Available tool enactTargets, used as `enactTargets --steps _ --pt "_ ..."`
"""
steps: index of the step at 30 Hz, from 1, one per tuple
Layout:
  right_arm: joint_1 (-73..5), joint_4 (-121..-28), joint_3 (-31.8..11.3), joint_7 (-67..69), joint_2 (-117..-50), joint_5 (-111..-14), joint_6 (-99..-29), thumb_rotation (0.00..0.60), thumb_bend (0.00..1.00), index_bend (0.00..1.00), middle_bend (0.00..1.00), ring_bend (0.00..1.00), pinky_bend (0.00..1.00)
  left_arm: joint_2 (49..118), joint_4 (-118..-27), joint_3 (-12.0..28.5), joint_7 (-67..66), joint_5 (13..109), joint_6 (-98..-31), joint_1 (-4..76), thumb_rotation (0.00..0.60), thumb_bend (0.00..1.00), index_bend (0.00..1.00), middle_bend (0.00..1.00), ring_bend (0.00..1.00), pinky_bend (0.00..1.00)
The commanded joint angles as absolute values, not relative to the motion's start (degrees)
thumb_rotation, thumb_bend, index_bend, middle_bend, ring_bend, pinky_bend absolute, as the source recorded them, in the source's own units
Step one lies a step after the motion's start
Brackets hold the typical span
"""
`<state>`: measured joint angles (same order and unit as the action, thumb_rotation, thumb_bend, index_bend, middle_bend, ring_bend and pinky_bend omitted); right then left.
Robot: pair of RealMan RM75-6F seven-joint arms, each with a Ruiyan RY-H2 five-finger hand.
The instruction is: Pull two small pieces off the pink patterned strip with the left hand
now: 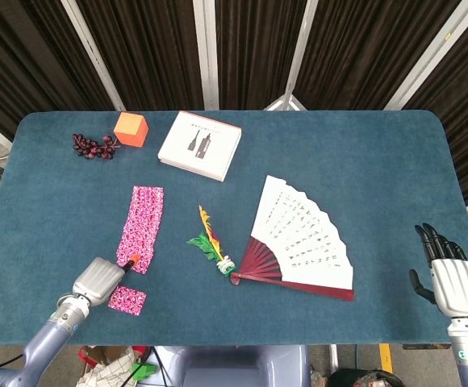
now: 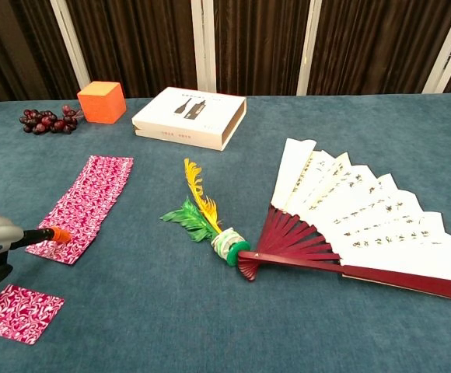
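The left hand lies at the near left of the table, one orange-tipped finger reaching to the near end of the pink strip; whether its other fingers are curled cannot be told; a small pink piece lies apart from the strip, just beside the hand; the right hand rests off the table's near right corner, fingers straight and holding nothing; a paper fan lies spread right of centre, a feather toy beside it; a white box, an orange cube and grapes sit along the far side.
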<state>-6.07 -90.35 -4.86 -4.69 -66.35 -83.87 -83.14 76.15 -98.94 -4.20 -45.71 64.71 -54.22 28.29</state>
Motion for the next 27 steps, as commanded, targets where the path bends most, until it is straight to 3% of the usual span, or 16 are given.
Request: enactTargets --steps 1,27 --pt "-6.0 -90.4 -4.8 -4.7 -66.3 -83.9 -83.2 0.600 0.43 0.01 0.09 0.16 0.23 76.3 -99.1 -4.4 -46.1 64.3 -54.5 28.3 0.600 0.89 0.08 0.87 0.80 0.75" --pt "-6.2 -90.3 -4.9 -4.5 -66.4 -84.0 -83.1 0.600 0.43 0.01 0.09 0.16 0.23 75.5 -97.2 -7.8 -45.8 62.9 -57.0 27.3 0.600 0.89 0.08 0.87 0.80 0.75"
